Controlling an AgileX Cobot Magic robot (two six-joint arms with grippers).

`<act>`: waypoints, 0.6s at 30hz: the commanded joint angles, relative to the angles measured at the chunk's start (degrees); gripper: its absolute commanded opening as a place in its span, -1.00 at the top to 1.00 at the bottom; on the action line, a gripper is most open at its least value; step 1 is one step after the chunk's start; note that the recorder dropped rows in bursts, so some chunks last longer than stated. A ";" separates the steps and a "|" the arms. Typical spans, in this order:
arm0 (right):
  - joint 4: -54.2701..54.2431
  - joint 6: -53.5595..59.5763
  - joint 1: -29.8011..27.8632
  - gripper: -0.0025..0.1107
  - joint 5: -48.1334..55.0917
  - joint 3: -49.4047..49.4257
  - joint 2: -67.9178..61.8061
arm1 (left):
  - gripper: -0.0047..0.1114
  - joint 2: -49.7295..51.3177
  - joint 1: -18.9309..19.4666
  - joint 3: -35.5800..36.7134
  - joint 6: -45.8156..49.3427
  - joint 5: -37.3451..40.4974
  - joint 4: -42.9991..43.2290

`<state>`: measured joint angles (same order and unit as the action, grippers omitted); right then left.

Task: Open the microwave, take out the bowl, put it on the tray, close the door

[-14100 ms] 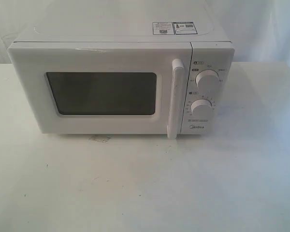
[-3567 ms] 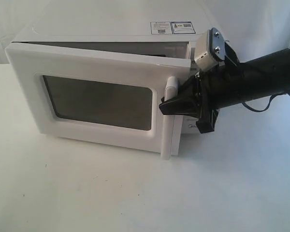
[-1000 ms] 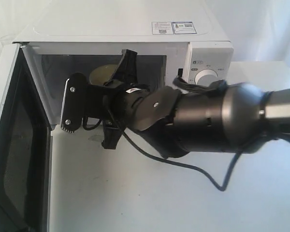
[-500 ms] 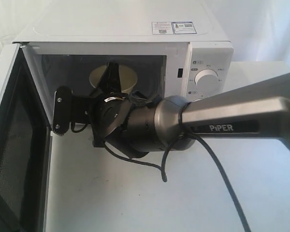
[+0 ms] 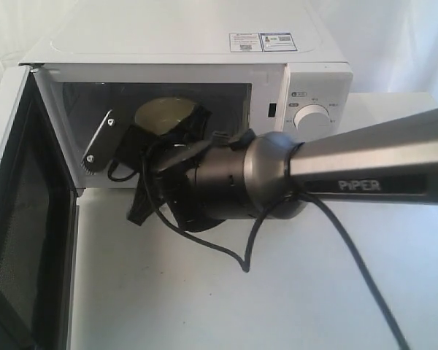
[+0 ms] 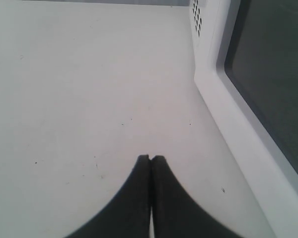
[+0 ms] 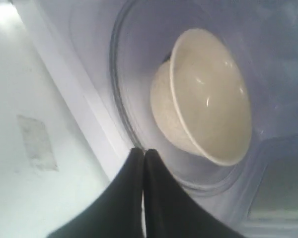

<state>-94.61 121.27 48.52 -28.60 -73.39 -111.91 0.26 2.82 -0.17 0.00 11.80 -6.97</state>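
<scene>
A white microwave point(image 5: 182, 44) stands on a white tabletop point(image 5: 277, 306), its front facing us, with stickers point(image 5: 263, 41) on top and one round knob point(image 5: 314, 117) showing on the right. We see its door point(image 5: 22, 219) swung fully open on the left. The door stands upright, its free edge points toward the camera, and its dark window faces across the opening.

Inside the cavity a small cream bowl point(image 7: 208, 99) sits on the round glass plate point(image 7: 134, 64). It rests on its base with the glossy mouth facing away from the plate. It is round, so it has no long axis. In the exterior view only its upper part shows, behind the wrist.

A dark arm point(image 5: 365, 175) reaches in from the right, crossing in front of the control panel. The right tool point(image 7: 143, 151) has its two black fingers pressed together and holds nothing. Its tips sit at the cavity's front sill, aimed at the bowl but apart from it.

The left tool point(image 6: 150, 158) is also pinched closed and empty. It hovers over bare tabletop, with the open door beside it.
</scene>
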 commanded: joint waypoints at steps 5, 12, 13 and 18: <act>-5.34 0.39 4.78 0.96 6.84 3.21 16.17 | 0.92 -0.26 -0.30 0.17 -0.38 -0.11 -0.27; -5.34 -7.98 3.24 0.96 3.90 10.46 26.32 | 0.92 -0.26 -0.30 0.17 -0.38 -0.11 -0.27; -5.34 -10.03 1.96 0.96 4.68 11.28 26.97 | 0.92 -0.26 -0.30 0.17 -0.38 -0.11 -0.27; -5.34 -25.67 -7.40 0.96 17.05 14.37 28.31 | 0.92 -0.26 -0.30 0.17 -0.38 -0.11 -0.27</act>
<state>-99.90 103.75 45.95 -19.34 -60.58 -84.54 0.26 2.82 -0.17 0.00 11.80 -6.97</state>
